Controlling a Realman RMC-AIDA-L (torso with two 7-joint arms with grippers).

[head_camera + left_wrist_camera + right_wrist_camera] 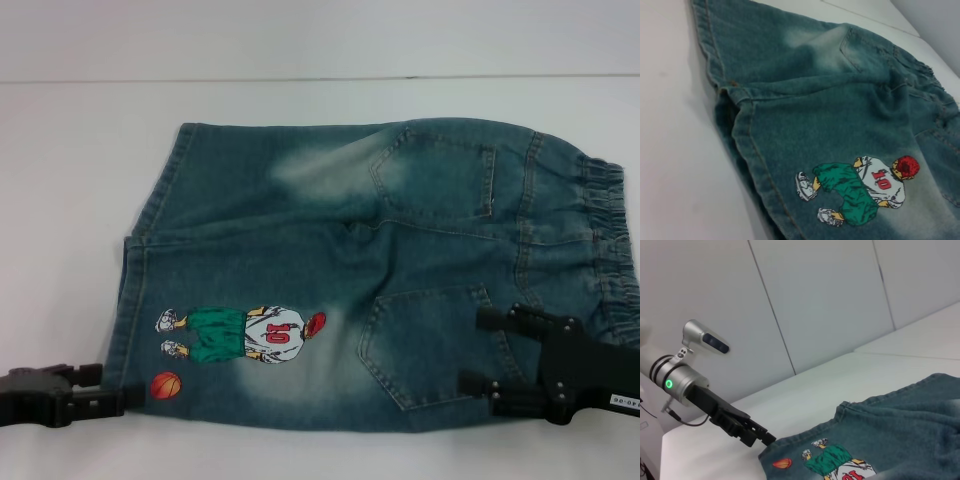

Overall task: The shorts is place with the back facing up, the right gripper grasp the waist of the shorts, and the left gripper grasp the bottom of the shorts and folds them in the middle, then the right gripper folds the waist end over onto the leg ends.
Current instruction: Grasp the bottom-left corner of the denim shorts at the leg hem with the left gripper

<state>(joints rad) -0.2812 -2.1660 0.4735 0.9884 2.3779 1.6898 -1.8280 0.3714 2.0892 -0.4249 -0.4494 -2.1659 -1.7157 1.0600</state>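
White counter, denim shorts flat at centre, back up, waistband at 3 o'clock. Right tool at 4 o'clock, fingers apart over rear pocket. Left tool at 8 o'clock, level, touching leg hem; it's open, not clamped.

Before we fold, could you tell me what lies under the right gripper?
The right gripper hovers open over the shorts' near back pocket. The denim beneath its body is hidden.
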